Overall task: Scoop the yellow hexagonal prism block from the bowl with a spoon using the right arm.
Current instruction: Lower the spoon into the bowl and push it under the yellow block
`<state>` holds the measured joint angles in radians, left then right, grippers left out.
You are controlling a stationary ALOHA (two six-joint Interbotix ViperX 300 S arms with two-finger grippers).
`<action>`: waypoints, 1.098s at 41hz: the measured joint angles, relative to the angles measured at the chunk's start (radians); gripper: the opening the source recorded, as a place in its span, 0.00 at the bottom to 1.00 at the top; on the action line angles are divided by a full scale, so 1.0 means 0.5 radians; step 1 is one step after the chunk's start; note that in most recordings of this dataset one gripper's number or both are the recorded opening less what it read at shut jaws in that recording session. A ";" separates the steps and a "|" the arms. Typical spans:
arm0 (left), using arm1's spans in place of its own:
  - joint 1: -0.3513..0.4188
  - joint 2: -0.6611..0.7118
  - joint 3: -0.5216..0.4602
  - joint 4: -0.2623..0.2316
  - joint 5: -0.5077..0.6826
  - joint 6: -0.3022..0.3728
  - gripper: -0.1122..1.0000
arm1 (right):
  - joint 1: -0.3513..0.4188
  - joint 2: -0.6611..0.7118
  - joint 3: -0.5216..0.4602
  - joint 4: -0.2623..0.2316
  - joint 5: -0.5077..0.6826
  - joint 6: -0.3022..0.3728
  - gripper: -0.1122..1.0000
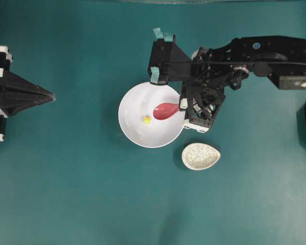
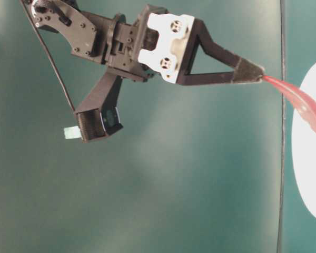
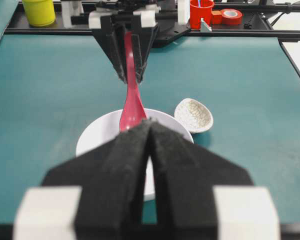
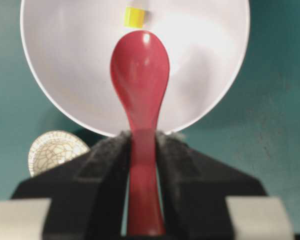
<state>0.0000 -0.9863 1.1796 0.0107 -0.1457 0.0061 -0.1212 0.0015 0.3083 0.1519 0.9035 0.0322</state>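
Two grippers on record. Overhead: right gripper (image 1: 186, 107) clamps the spoon (image 1: 166, 111) by its handle, scoop over the bowl (image 1: 130, 127), just beside the yellow hexagonal prism block (image 1: 147, 120) lying inside. Speckled spoon rest (image 1: 200, 155) sits near the bowl. Left wrist view: left gripper (image 3: 149, 125) jaws pressed together, holding nothing.

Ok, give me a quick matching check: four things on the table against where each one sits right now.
Things:
1. glossy pink-red soup spoon
2. tiny yellow hexagonal block
3. speckled teardrop spoon rest
4. left gripper

States:
A. shut, holding nothing
B. beside the large white round bowl
C. on the bowl's floor
D. clamped in the right gripper

Pairs: 1-D, 2-C, 3-B, 4-A
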 measured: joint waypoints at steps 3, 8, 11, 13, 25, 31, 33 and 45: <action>0.000 0.003 0.000 0.000 0.000 0.003 0.09 | 0.000 0.021 0.000 0.000 0.000 0.000 0.30; 0.000 0.003 0.000 0.000 0.000 0.006 0.09 | 0.000 0.055 0.000 0.000 -0.003 -0.003 0.30; 0.003 0.000 0.000 0.000 0.000 0.009 0.09 | 0.000 0.074 0.000 0.000 -0.018 0.000 0.30; 0.000 0.003 0.000 0.000 0.000 0.009 0.09 | -0.003 0.083 0.000 0.000 -0.028 0.000 0.30; 0.000 0.000 0.000 0.000 0.000 0.009 0.09 | 0.021 0.129 0.012 0.000 -0.135 -0.003 0.30; 0.000 0.003 0.000 0.000 0.000 0.009 0.09 | 0.031 0.141 0.043 0.000 -0.172 -0.003 0.30; 0.000 0.003 0.000 0.000 0.000 0.006 0.09 | 0.034 0.141 0.052 0.000 -0.184 0.000 0.30; 0.000 0.000 0.003 0.000 -0.006 0.006 0.09 | 0.037 0.144 0.092 0.000 -0.282 0.000 0.30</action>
<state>0.0000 -0.9863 1.1812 0.0107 -0.1488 0.0092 -0.1028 0.0736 0.3543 0.1519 0.7624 0.0322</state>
